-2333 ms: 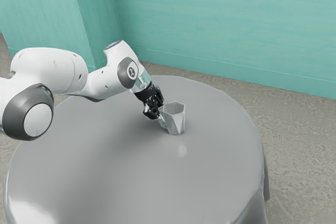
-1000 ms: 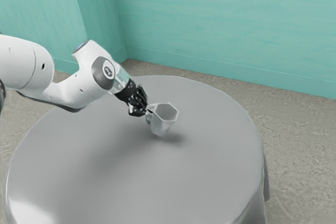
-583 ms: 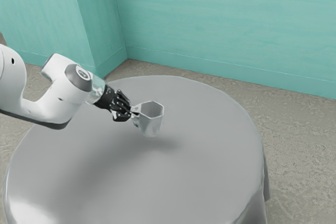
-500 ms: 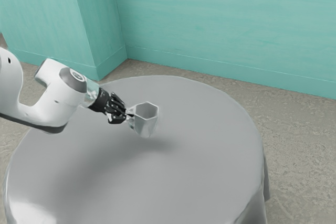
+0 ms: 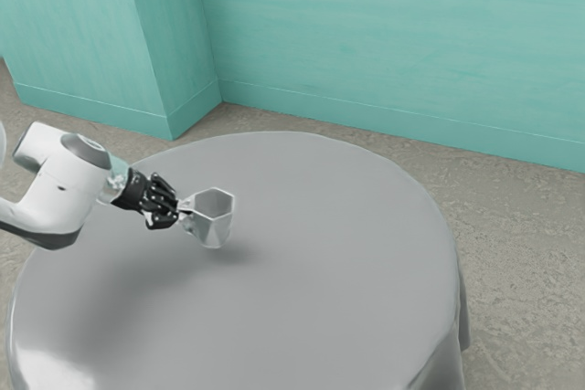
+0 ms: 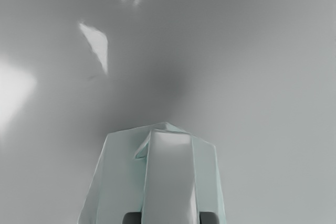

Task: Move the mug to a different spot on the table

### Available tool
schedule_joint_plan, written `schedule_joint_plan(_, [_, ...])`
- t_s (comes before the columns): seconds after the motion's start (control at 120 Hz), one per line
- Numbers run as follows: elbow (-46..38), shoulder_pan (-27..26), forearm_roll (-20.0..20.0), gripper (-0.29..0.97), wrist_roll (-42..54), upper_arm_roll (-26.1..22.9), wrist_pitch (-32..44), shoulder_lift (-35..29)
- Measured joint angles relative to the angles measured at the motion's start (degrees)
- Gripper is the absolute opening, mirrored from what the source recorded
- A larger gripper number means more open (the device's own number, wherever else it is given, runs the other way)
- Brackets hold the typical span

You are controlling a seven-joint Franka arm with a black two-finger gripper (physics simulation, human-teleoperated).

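A pale grey faceted mug (image 5: 212, 216) hangs tilted just above the round grey table (image 5: 347, 262), over its left part in the exterior view. My black gripper (image 5: 179, 215) is shut on the mug's handle side, with the arm reaching in from the exterior view's left. In the wrist view the mug (image 6: 157, 182) sits directly under my hand, its handle facing the camera, and its dark shadow lies on the table surface (image 6: 262, 77) beyond it.
The table's edge curves round close to the arm on the exterior view's left. A teal wall with a jutting corner (image 5: 164, 43) stands behind the table. Speckled floor (image 5: 521, 226) surrounds it. Open tabletop stretches toward the exterior view's right.
My gripper has carried the mug from the table's middle toward the exterior view's left, lifted a little off the surface, while the arm drew back.
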Motion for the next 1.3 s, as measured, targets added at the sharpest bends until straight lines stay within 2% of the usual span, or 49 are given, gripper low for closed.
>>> schedule_joint_plan(0.292, [-0.09,3.32,-0.6,0.02,4.2,0.08,-0.78,0.51])
schedule_joint_plan(0.5, [-0.01,3.29,-1.52,0.02,6.57,0.07,-1.19,1.48])
schedule_joint_plan(0.683, [-0.02,3.36,-4.54,0.02,8.72,0.06,-1.33,2.28])
schedule_joint_plan(0.792, [-0.08,3.31,-8.96,0.03,10.58,0.05,-1.37,2.99])
schedule_joint_plan(0.9, [-0.09,3.29,-11.45,0.03,12.31,0.05,-1.5,3.35])
schedule_joint_plan(1.3, [-0.53,3.33,-13.33,0.03,16.72,0.03,-2.0,4.26])
